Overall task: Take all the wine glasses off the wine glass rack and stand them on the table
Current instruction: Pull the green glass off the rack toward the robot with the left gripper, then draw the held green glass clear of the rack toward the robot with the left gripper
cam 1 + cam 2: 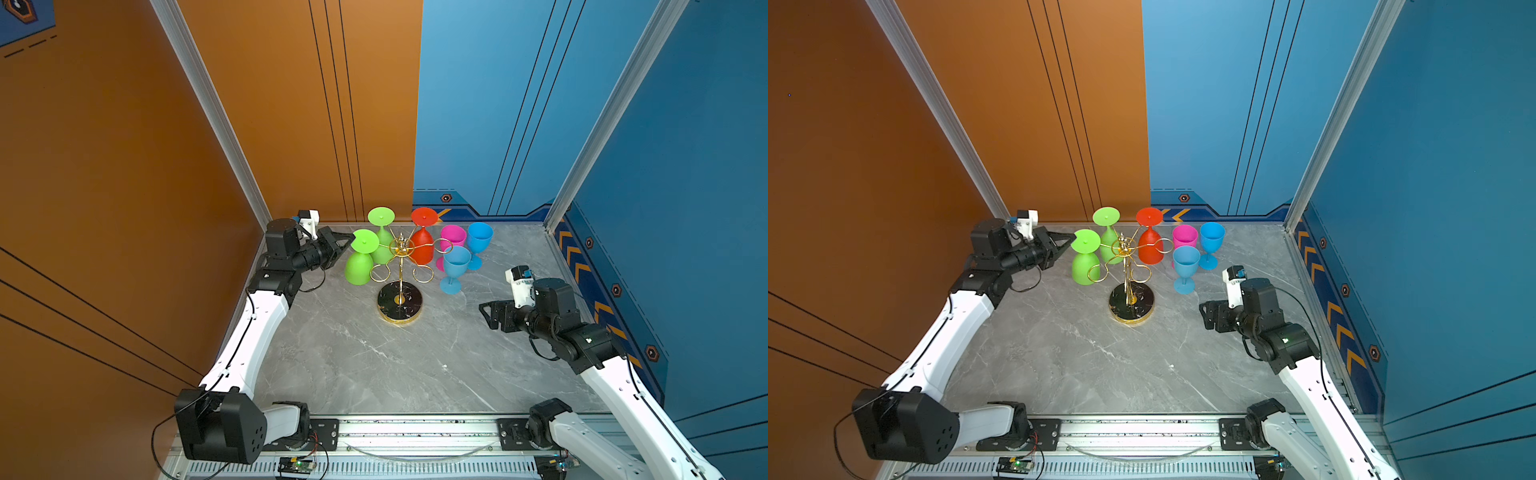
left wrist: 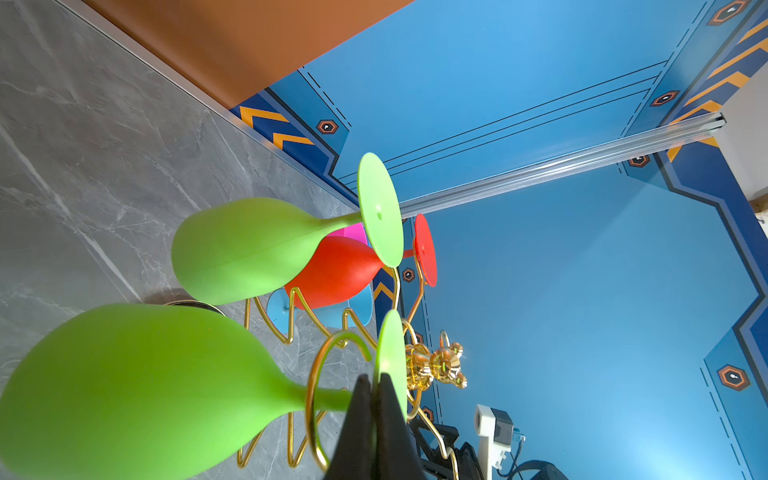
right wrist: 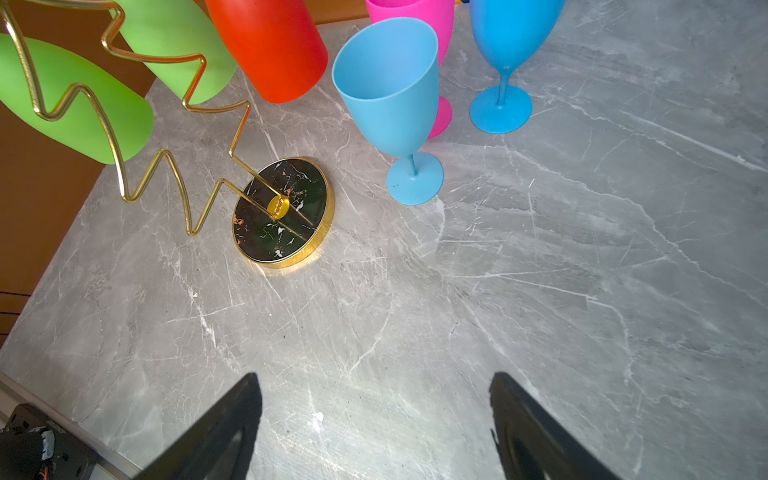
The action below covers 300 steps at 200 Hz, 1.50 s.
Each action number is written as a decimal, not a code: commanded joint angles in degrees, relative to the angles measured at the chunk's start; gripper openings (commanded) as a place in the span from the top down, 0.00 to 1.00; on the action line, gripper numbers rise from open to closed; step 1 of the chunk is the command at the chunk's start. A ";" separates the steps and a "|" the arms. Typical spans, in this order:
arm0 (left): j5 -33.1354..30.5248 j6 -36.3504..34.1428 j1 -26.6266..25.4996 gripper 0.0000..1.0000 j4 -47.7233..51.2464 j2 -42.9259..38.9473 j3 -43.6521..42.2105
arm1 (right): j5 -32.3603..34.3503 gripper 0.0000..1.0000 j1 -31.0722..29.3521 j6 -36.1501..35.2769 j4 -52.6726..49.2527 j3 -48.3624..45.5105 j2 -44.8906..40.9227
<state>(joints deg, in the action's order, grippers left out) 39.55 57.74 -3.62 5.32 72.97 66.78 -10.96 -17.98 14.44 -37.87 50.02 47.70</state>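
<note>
1. Green near glass [image 1: 359, 266] is hanging bowl-down from the rack [image 1: 409, 306] in a top view. Its stem is sitting in a wire loop [image 1: 376, 272], so the foot is resting above the wire. The left pincer [image 1: 350, 240] is meeting that foot from the rack's outer side. A far green glass [image 1: 381, 217] and a red glass [image 1: 423, 247] are hanging likewise, while a pink glass [image 1: 453, 236] and two blue glasses [image 1: 456, 266] are standing upright on the bench [image 1: 374, 365].
2. In a top view, the right pincer [image 1: 1205, 318] is hovering well above the bench, well apart from the rack [image 1: 1142, 306] and the near glass [image 1: 1084, 268]. It is probably there to be out of the way of the left pincer [image 1: 1073, 240].
3. In the left wrist view, the left pincer [image 2: 375, 378] is clenching the rim of the near glass's [image 2: 124, 390] foot, its fingers [image 2: 357, 415] pressing on either face of the disc. The stem is passing through the loop [image 2: 309, 399] just beside the fingertips. I judge the glass is needing to slide out through the loop's gap before coming free.
4. In the right wrist view, the right pincer [image 3: 374, 376] is standing spread wide and grasping nothing, with only bench [image 3: 540, 291] showing between its fingers [image 3: 232, 415]. The near glass [image 3: 75, 99] is hanging on the rack's [image 3: 286, 249] far side, well apart from this pincer.
</note>
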 commanded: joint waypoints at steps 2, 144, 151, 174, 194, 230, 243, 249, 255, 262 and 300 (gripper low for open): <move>1.67 0.45 -0.68 1.00 -1.65 0.50 1.82 | -0.03 0.13 0.40 0.77 0.78 -0.67 -0.80; 6.07 4.14 -1.56 1.00 -4.77 4.62 5.35 | 0.14 0.12 0.84 0.77 0.78 -0.62 -1.21; 6.12 4.11 -1.49 1.00 -4.73 4.80 5.57 | 0.06 0.12 0.79 0.77 0.77 -0.63 -1.21; 6.08 4.13 -1.48 1.00 -4.88 5.46 6.19 | 0.06 0.12 0.84 0.77 0.78 -0.63 -1.27; 5.66 4.37 -1.39 1.00 -5.87 6.16 6.34 | 0.04 0.12 0.84 0.77 0.78 -0.64 -1.27; 5.91 6.16 -1.21 1.00 -8.13 7.58 7.21 | -0.03 0.12 0.88 0.77 0.78 -0.72 -1.43; 5.66 6.08 -0.93 1.00 -8.09 7.82 7.66 | -0.03 0.12 0.88 0.77 0.78 -0.71 -1.41; 5.59 6.07 -0.87 1.00 -8.13 7.93 7.82 | -0.03 0.12 0.92 0.77 0.78 -0.71 -1.39; 5.38 6.07 -0.70 1.00 -8.09 8.00 7.85 | -0.06 0.12 0.93 0.77 0.78 -0.72 -1.38; 5.28 5.99 -0.52 1.00 -8.13 8.15 7.84 | -0.10 0.12 0.92 0.77 0.78 -0.67 -1.38; 5.21 6.63 0.27 1.00 -9.35 8.94 7.32 | -0.12 0.12 0.93 0.86 0.87 -0.71 -1.38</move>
<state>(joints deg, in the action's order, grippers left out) 44.16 63.94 -4.08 -1.13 81.38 72.84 -10.94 -17.32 14.46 -37.87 49.91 47.18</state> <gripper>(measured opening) 0.055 0.879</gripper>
